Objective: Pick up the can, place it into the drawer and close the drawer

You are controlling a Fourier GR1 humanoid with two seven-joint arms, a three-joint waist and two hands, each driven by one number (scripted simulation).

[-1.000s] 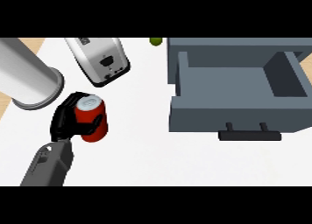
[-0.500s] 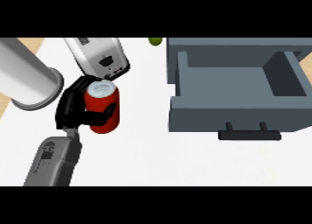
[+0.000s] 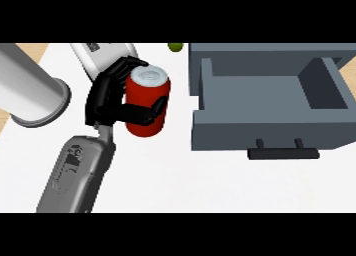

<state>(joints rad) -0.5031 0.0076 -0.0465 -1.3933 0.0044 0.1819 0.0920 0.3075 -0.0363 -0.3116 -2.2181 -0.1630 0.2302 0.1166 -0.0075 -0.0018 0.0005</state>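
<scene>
Head view: left hand [image 3: 116,102] wrapped round red can [image 3: 146,104], fingers curled across its side, thumb on the near face. Can now up off white counter [image 3: 210,185] and carried higher and rightward versus a second ago, when sitting low by the forearm; also looks bigger, so lifted toward the camera. Slightly tilted, silver top pointing up-frame. Currently left of grey drawer [image 3: 273,100], apart from its left wall, not yet over the cavity. Drawer pulled open, inside bare, dark handle [image 3: 283,152] on the near front. Behind the hand, white toaster-like appliance [image 3: 100,55], partly hidden now. Big white cylinder [image 3: 22,92] at far left, untouched, same spot. Small green item [image 3: 176,47] at top edge, unclear what. Right hand out of sight.

Meaning for task: pick-up looks done, transport phase underway. Next probably more rightward travel over the drawer wall, then lowering and release, then pushing the front shut. Risk to watch: can bottom clipping the drawer's left wall.
</scene>
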